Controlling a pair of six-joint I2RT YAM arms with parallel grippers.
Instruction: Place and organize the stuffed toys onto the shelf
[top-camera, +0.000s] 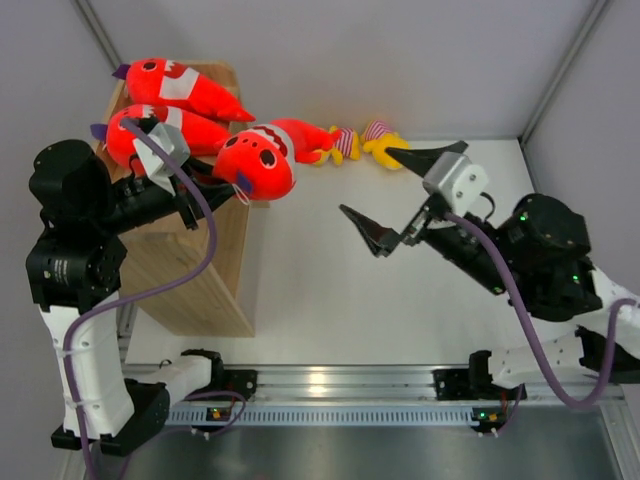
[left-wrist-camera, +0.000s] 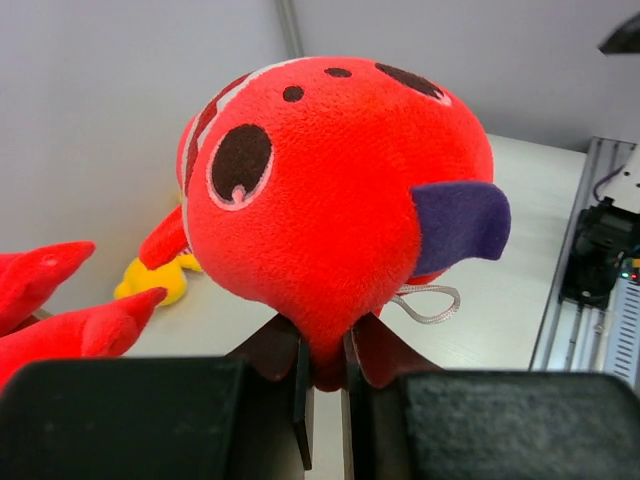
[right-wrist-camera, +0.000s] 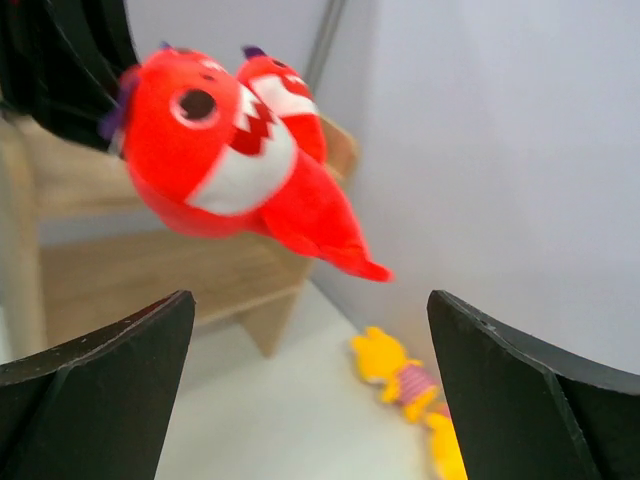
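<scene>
My left gripper (top-camera: 222, 186) (left-wrist-camera: 325, 362) is shut on the underside of a red plush shark (top-camera: 260, 158) (left-wrist-camera: 330, 200) and holds it in the air beside the shelf (top-camera: 205, 270), above the table. Two more red sharks (top-camera: 180, 85) (top-camera: 160, 130) lie on the shelf's top tray. Two small yellow striped toys (top-camera: 338, 143) (top-camera: 382, 146) lie on the table by the back wall. My right gripper (top-camera: 368, 182) (right-wrist-camera: 310, 300) hangs open and empty to the right of the held shark (right-wrist-camera: 215, 160), near the yellow toys (right-wrist-camera: 398, 368).
The light wooden shelf (right-wrist-camera: 150, 265) stands at the left against the wall. Grey walls close off the back and both sides. A metal rail (top-camera: 330, 385) with the arm bases runs along the near edge.
</scene>
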